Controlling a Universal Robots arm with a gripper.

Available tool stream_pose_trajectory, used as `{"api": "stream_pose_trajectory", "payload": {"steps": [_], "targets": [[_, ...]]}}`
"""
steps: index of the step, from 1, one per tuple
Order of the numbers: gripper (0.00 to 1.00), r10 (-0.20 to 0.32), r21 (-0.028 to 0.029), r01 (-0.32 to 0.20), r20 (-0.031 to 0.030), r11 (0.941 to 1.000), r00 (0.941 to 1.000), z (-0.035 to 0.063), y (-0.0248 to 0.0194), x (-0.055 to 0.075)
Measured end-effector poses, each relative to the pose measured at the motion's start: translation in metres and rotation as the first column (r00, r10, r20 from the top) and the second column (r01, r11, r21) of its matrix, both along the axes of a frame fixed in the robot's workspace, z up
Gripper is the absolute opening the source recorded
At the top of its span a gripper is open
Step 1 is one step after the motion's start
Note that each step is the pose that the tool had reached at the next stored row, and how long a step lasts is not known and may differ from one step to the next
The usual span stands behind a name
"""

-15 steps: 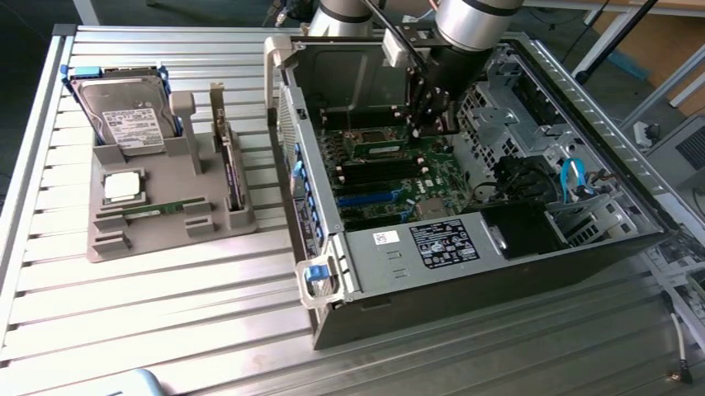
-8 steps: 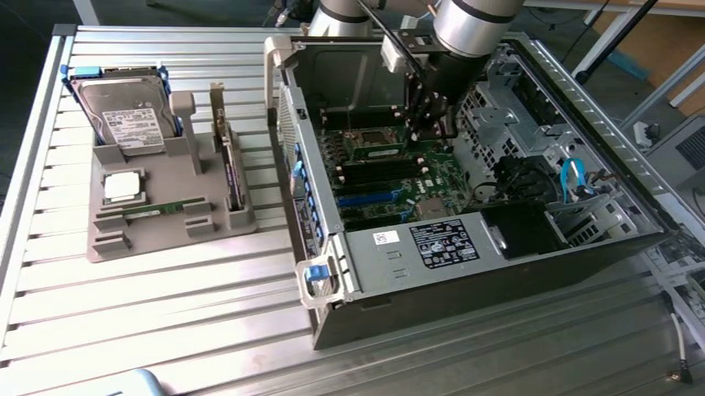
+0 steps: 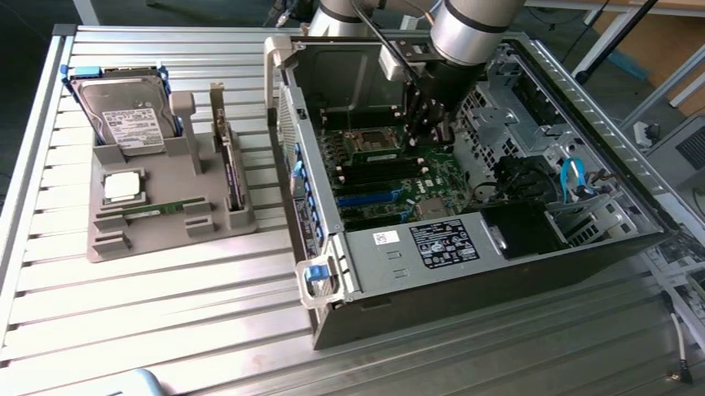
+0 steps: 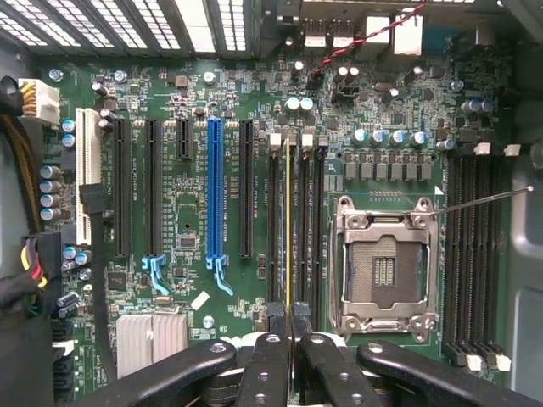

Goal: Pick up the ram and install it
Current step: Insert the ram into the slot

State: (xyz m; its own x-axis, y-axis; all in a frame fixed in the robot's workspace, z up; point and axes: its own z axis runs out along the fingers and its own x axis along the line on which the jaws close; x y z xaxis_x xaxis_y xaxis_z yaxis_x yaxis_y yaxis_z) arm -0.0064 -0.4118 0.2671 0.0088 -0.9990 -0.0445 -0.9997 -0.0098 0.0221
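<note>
The black fingers (image 4: 270, 369) are clamping the thin green ram stick (image 4: 288, 220) above the black memory slots (image 4: 303, 229), where slight misalignment is risking a jammed board.

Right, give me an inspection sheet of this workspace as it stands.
Surface: slatted metal table bearing a grey tray and an open computer case.
Job's things: ram held edge-on over the memory slots, beside the empty processor socket.
Clutter: in the tray, hard drive, processor chip, second ram stick, expansion card.
Grippers: gripper shut on the ram.
Cables: blue cable inside the case; red-black twisted wire.
Surroundings: brown surface beyond the table.
</note>
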Motion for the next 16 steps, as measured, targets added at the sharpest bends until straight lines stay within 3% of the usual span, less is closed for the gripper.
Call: {"api": "stream_pose_trajectory", "payload": {"steps": [16], "targets": [[0.12,0.0,-0.0001,0.0,0.0001,1.0,1.0,-0.019,-0.0005,0.0]]}}
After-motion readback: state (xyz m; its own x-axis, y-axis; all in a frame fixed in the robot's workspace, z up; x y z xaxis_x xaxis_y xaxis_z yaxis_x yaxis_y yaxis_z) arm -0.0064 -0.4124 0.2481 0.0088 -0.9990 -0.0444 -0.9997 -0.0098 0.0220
